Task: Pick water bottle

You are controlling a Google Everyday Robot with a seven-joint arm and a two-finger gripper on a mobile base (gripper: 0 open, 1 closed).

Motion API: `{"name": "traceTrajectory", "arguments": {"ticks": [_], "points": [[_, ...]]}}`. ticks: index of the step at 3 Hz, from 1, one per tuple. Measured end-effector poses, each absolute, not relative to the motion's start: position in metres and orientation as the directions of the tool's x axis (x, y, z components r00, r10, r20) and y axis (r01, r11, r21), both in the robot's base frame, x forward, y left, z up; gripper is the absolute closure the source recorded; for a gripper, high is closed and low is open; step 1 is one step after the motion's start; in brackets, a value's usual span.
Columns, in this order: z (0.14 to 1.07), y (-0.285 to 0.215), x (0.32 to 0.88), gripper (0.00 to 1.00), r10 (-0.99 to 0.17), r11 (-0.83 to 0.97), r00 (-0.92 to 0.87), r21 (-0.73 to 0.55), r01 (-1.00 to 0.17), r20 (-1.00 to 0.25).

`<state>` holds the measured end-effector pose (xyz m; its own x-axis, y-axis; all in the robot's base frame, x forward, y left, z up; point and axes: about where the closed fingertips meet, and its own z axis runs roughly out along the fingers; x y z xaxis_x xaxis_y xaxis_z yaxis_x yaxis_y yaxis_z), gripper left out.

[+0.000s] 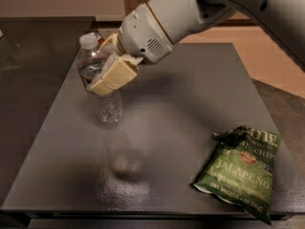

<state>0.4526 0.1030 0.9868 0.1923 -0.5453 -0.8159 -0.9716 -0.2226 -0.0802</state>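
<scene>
The water bottle (106,101) is clear plastic with a white cap and a ribbed lower body. It is at the left of the dark table (181,109), in the camera view. My gripper (100,66) is shut on the bottle's upper body, with one cream finger (114,75) across its front and the other behind, near the cap. The bottle hangs slightly tilted, its base a little above the table, with a faint reflection below it. The gripper partly hides the label band.
A green Jalapeño chip bag (240,171) lies at the front right of the table. The white arm (190,8) reaches in from the upper right. Only a sliver of a red can shows. The table's front edge is near the bottom of the view.
</scene>
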Motion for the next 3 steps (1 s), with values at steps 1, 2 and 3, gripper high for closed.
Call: {"name": "traceTrajectory", "arguments": {"ticks": [1,2,3], "points": [[1.008,0.087,0.468,1.00,-0.560,-0.195,0.194,-0.099,-0.976,-0.806],[1.028,0.070,0.486,1.00,-0.558,-0.156,0.174,-0.104,-0.982,-0.811],[1.028,0.070,0.486,1.00,-0.558,-0.156,0.174,-0.104,-0.982,-0.811]]}}
